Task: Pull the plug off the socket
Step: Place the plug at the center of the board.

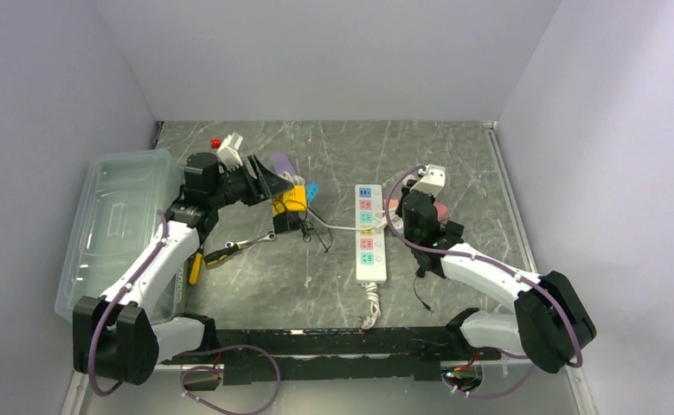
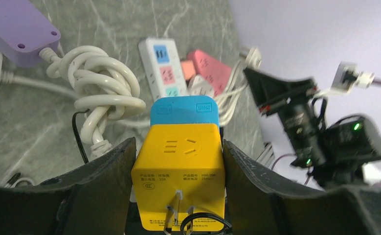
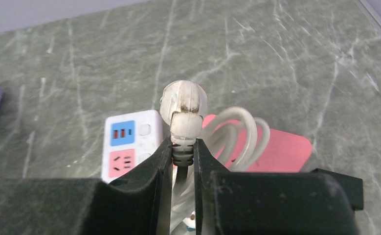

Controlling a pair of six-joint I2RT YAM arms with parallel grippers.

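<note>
My left gripper (image 1: pixel 274 187) (image 2: pixel 178 152) is shut on a yellow cube socket adapter (image 1: pixel 289 201) (image 2: pixel 180 171), one finger on each side, its metal prongs facing the wrist camera. A blue plug (image 2: pixel 183 111) (image 1: pixel 312 190) sits against the cube's far face. My right gripper (image 1: pixel 413 204) (image 3: pixel 183 145) is shut on the ribbed neck of a white round plug (image 3: pixel 184 104), held above the white power strip (image 1: pixel 369 235) (image 3: pixel 129 140) and a pink power strip (image 3: pixel 282 149). The plug's white cord loops behind it.
A clear plastic bin (image 1: pixel 118 220) stands at the left. A purple power strip (image 1: pixel 281 163) (image 2: pixel 18 25), a coiled white cord (image 2: pixel 105 90), a black power adapter, a wrench (image 1: pixel 255 241) and a yellow-black screwdriver (image 1: pixel 205 258) lie near the left gripper. Walls close in all round.
</note>
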